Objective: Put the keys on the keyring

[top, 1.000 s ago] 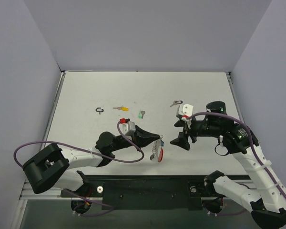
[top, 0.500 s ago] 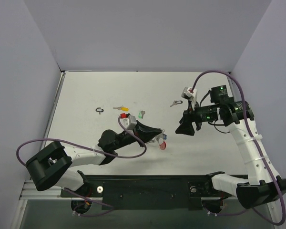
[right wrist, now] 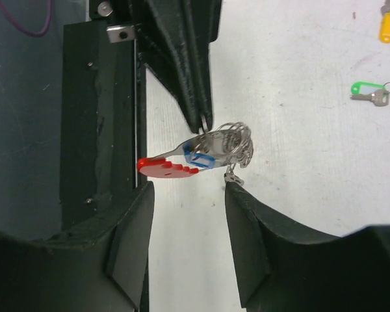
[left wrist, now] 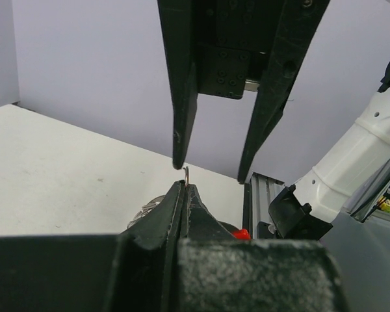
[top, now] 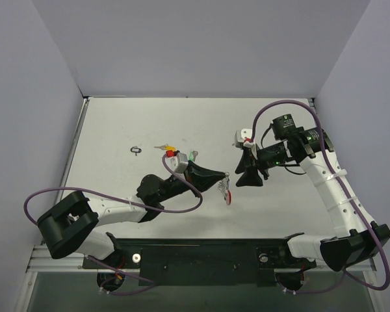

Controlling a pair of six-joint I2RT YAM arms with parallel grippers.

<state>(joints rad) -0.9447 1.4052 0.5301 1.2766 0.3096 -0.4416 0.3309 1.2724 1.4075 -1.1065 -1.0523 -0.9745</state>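
One silver metal keyring (top: 224, 187), a glinting beaded loop with a curved red plastic tag (right wrist: 164, 167) and a small blue-tagged key (right wrist: 199, 158) already on it, hangs over the near middle of the white table (top: 110, 123). The black left gripper (top: 226, 175) is pinched tight on its wire. The ring sits slightly farther and more to the right than half a second ago. The right gripper (top: 238, 180) is still just beside it, smooth black fingers spread wide and holding nothing. Farther off to the left, a yellow-tagged key (top: 164, 147) and a green-tagged key (top: 193, 155) lie flat on the matte surface.
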